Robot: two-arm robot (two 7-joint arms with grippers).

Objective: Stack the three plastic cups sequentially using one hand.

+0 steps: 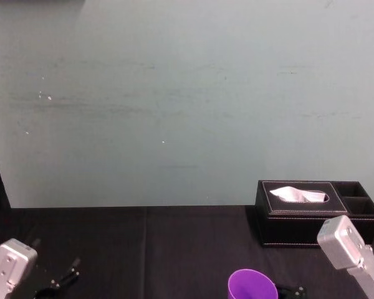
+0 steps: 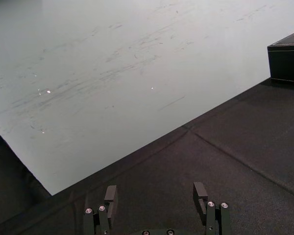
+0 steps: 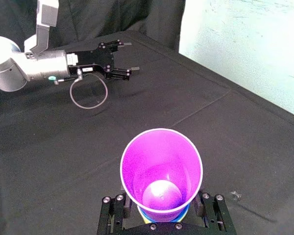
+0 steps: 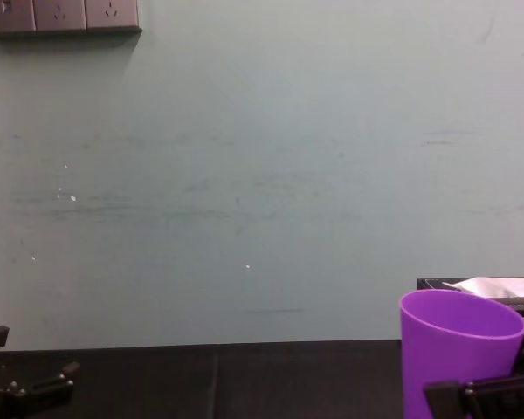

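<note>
A purple cup (image 3: 161,169) stands upright between the fingers of my right gripper (image 3: 161,204), which is shut on it near its base. The rim of a blue cup (image 3: 162,216) peeks out beneath the purple one, as if nested; the rest of it is hidden. From the chest the purple cup (image 4: 458,349) shows at the lower right with the right gripper (image 4: 485,394) across its lower part. From the head view the purple cup (image 1: 252,284) sits at the table's near edge. My left gripper (image 2: 156,196) hovers open and empty over the cloth, far to the left (image 3: 121,59).
A black stitched tissue box (image 1: 318,215) stands at the back right, behind the purple cup. A thin cable loop (image 3: 88,95) hangs over the black tablecloth (image 3: 196,117) from the left gripper's wrist. A pale wall (image 1: 174,106) rises behind the table's far edge.
</note>
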